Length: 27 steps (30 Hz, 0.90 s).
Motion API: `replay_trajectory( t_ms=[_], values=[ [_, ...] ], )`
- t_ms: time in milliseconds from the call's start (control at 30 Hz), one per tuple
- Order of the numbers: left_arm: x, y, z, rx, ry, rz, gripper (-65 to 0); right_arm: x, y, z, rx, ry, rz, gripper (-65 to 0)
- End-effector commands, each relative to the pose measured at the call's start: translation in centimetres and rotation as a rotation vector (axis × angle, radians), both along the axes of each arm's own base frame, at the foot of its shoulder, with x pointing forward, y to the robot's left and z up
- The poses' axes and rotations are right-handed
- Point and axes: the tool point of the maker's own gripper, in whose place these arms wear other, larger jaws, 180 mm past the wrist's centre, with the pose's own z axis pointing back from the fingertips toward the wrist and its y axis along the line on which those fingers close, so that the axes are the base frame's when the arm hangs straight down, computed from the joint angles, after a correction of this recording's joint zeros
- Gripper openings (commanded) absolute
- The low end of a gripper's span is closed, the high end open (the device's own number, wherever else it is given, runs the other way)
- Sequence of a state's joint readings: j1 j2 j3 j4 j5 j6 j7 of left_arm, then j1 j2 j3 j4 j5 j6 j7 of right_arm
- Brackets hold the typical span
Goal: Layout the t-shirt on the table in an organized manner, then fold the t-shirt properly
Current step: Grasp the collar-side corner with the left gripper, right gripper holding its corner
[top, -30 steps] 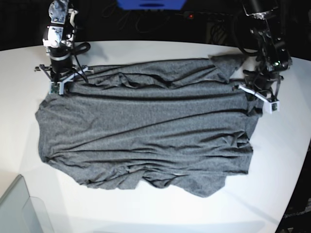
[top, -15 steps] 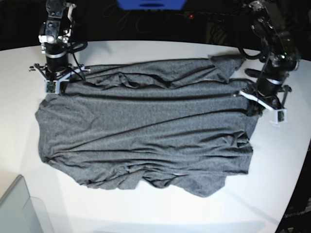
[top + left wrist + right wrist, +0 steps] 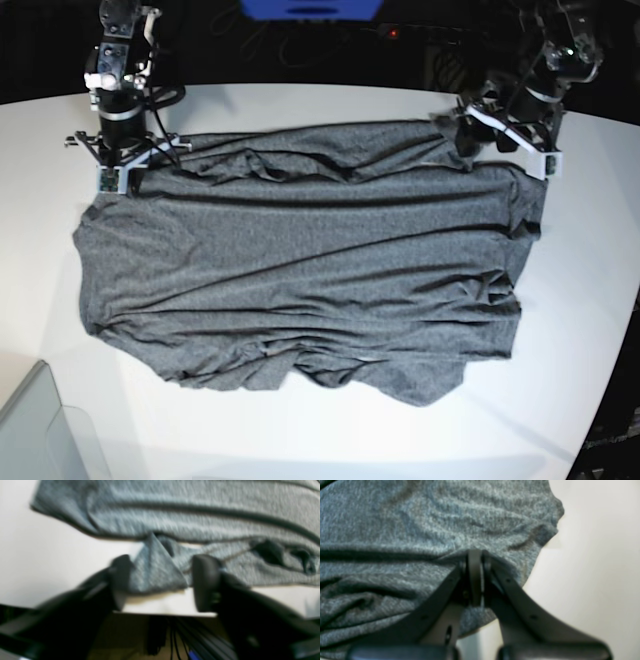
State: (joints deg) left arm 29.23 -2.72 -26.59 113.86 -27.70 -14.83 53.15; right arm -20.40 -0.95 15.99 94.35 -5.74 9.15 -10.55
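T-shirt spread on table

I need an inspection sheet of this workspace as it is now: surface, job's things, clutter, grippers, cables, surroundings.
Surface: white table, glossy, curved edge.
Job's things: grey t-shirt spread out flat but wrinkled; one corner near the far edge is folded over.
Clutter: translucent bin at the near corner, apart from the t-shirt.
Grippers: left gripper open, jaws either side of the folded corner; right gripper shut, empty, above the t-shirt's edge.
Cables: dark cables behind the table; more below its edge in the left wrist view.
Surroundings: dark background, a blue object at the far side.
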Motion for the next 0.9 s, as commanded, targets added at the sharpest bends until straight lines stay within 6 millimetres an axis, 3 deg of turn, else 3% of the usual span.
replay_trajectory(
  t_ms=[0,167,433,867],
  values=[
    [0.0,-0.6,0.6,-0.013,-0.023,-0.007,-22.0,0.7,-0.2,1.1,-0.01,-0.045,0.002,-65.0],
    [-0.2,-1.7,0.7,-0.045,-0.094,0.045,-21.5,0.7,-0.1,1.1,-0.009,-0.044,0.003,-65.0],
    [-0.4,-5.3,-0.8,0.048,-0.061,0.016,-21.5,0.4,-0.1,-0.5,0.007,-0.009,-0.002,-65.0],
    [-0.3,-4.4,-1.4,0.134,-0.038,0.006,-21.6,0.5,-0.1,-0.4,0.006,-0.013,-0.004,-65.0]
  ],
)
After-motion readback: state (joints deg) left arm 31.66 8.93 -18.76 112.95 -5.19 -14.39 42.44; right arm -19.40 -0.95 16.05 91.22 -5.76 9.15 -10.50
